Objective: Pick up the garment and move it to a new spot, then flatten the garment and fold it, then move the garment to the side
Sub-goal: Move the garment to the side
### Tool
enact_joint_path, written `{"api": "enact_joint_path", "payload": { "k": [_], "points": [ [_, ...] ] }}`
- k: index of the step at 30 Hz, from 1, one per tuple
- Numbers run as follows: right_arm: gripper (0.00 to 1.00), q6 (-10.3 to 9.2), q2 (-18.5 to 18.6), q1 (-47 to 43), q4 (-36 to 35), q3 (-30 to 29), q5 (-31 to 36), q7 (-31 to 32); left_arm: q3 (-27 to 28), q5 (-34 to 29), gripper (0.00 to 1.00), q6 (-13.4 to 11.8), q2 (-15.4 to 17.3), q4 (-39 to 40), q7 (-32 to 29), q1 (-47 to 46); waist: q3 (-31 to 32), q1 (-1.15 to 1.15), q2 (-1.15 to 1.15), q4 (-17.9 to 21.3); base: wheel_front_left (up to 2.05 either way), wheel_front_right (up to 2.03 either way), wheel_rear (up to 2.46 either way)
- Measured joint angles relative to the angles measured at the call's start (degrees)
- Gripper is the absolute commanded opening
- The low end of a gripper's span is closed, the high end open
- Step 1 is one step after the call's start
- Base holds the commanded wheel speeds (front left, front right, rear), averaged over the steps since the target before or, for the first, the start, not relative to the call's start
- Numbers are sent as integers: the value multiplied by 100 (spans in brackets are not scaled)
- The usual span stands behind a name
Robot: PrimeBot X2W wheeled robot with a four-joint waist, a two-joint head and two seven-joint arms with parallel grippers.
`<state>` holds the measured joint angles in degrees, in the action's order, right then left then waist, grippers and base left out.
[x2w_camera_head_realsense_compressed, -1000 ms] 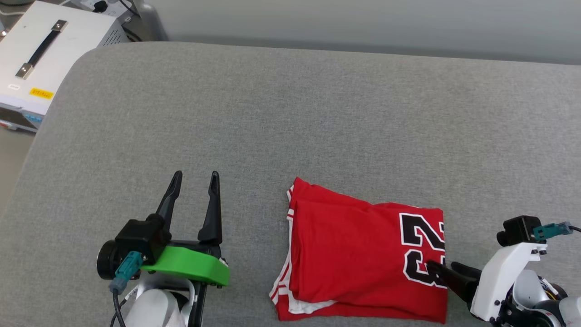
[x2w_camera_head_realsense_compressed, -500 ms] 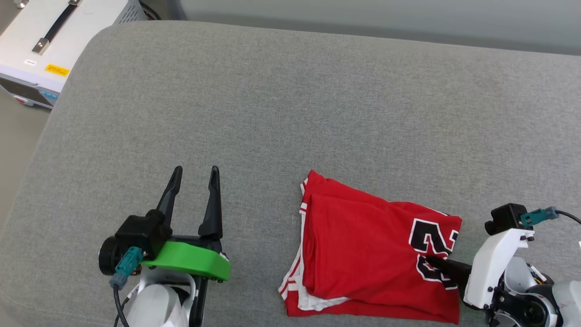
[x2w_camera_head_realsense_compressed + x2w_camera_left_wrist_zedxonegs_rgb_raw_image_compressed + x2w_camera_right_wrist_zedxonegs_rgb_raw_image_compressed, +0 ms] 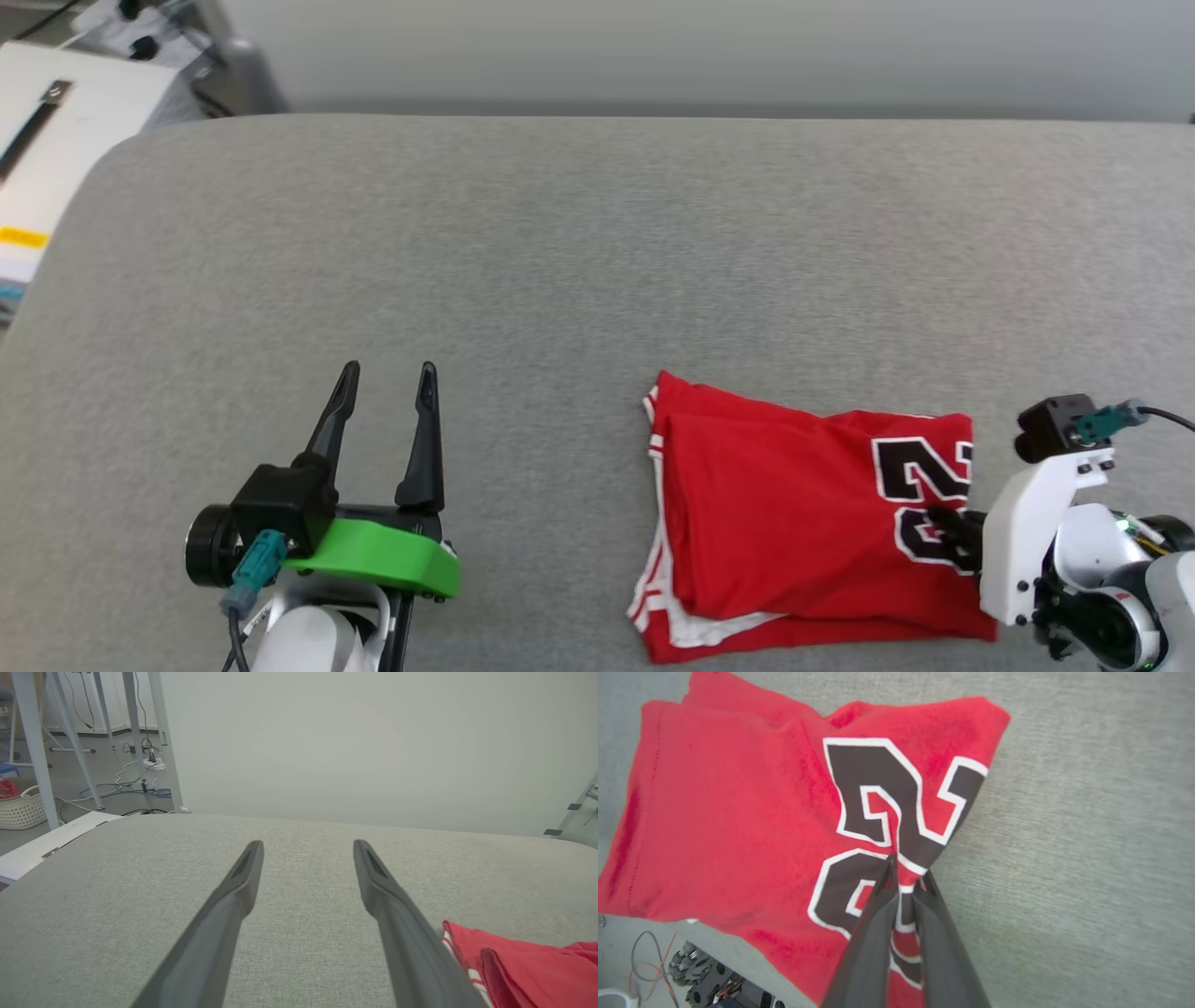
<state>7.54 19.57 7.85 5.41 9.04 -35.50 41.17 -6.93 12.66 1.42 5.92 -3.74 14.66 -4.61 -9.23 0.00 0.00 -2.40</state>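
The garment (image 3: 794, 523) is a folded red shirt with white trim and a black number outlined in white, lying on the grey cushion at the lower right of the head view. My right gripper (image 3: 908, 873) is shut on the garment's right edge, pinching a ridge of red cloth (image 3: 906, 879) between its dark fingers. In the head view that gripper (image 3: 945, 523) sits over the printed number. My left gripper (image 3: 385, 383) stands open over bare cushion, well to the left of the garment, nothing between its fingers (image 3: 240, 886). The garment's corner (image 3: 518, 966) shows beside it.
The wide grey cushion (image 3: 560, 271) stretches behind and to the left. A white box with a black handle (image 3: 56, 140) stands off its far left corner. Floor cables, metal legs and a white basket (image 3: 18, 807) lie beyond the cushion's edge.
My right gripper has gone from open to shut on the garment's right edge, and the cloth there has bunched. The head camera has shifted. The left gripper stays open.
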Motion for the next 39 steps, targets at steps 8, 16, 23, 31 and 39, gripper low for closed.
{"api": "enact_joint_path", "payload": {
  "k": [8,16,23,31,39],
  "points": [
    [0,0,255,216,-3,-392,571,-64,-13,-110,100,102,11,227,0,-75,-56,0,0,840,0,0,0],
    [0,0,394,1331,456,-557,645,-865,-97,-328,100,245,231,442,-2,-785,-599,0,0,1571,0,0,0],
    [0,0,801,2321,1432,-802,840,-1644,-177,-460,100,348,577,601,-137,-1492,-1414,0,0,1916,0,0,0],
    [0,0,1400,3218,2726,-1210,1163,-2398,-389,-486,100,444,716,675,-263,-2013,-2367,1,0,2052,0,0,0],
    [0,1,1527,3900,3597,-1491,1785,-3252,-487,-485,100,446,765,777,-309,-2231,-2959,1,0,1986,0,0,0]
  ]
}}
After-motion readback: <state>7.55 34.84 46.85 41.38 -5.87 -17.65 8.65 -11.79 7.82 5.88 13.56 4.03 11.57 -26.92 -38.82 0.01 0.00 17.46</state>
